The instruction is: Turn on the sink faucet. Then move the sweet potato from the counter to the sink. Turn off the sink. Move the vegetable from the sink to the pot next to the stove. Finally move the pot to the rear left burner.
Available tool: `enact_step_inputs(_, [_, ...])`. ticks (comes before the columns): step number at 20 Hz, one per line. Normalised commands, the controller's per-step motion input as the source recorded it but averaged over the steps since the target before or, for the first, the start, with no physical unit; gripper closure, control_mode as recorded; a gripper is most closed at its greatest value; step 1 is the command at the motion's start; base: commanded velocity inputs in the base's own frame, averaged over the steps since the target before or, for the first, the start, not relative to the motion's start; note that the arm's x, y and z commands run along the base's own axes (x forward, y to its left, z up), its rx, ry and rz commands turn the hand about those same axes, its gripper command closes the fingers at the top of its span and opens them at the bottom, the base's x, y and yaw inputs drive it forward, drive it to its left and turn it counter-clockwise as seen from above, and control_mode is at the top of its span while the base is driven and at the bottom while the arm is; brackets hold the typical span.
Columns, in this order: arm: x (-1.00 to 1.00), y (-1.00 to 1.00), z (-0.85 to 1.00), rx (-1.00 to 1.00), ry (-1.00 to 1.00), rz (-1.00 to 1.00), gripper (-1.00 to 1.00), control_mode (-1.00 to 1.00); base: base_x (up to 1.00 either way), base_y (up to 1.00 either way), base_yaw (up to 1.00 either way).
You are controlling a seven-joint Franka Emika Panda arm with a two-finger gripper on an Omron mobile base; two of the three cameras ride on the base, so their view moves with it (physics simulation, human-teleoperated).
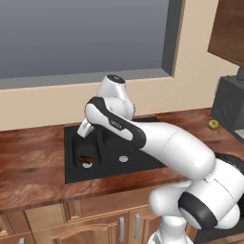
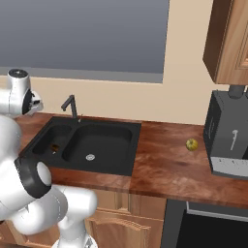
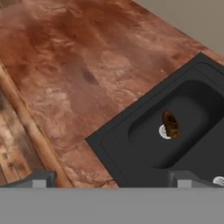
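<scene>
Fingertips (image 3: 41,178) stood wide apart, the gripper (image 3: 109,179) empty above the counter (image 3: 78,65) edge. Beyond them the sweet potato (image 3: 170,124) lay by the drain in the sink (image 3: 113,144)'s small basin. Shutting off the faucet (image 2: 71,105) seemed next, requiring a reach to its handle.

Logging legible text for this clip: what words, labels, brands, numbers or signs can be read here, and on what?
Dark marking on the arm's white link, left base view: too small and blurred to read.
Pale mark on the dark appliance's front, right base view: a shape, not legible text.
Sink, faucet, counter: no text.
</scene>
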Motion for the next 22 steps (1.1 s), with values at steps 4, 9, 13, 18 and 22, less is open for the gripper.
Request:
enact_step_inputs(4, [0.20,0.01,-0.42,-0.07,0.00,0.00,-1.00,-1.00,0.00,0.00,0.00])
enact_step_inputs(9, [0.24,0.00,-0.47,-0.05,0.00,-0.01,-1.00,-1.00,0.00,0.00,0.00])
enact_step_inputs(13, [0.27,0.00,-0.41,-0.03,0.00,-0.01,-1.00,-1.00,0.00,0.00,0.00])
enact_step_inputs(18, [0.27,0.00,-0.32,-0.02,0.00,-0.02,-1.00,-1.00,0.00,0.00,0.00])
enact_step_inputs(22, [0.27,0.00,-0.26,-0.02,0.00,-0.02,-1.00,-1.00,0.00,0.00,0.00])
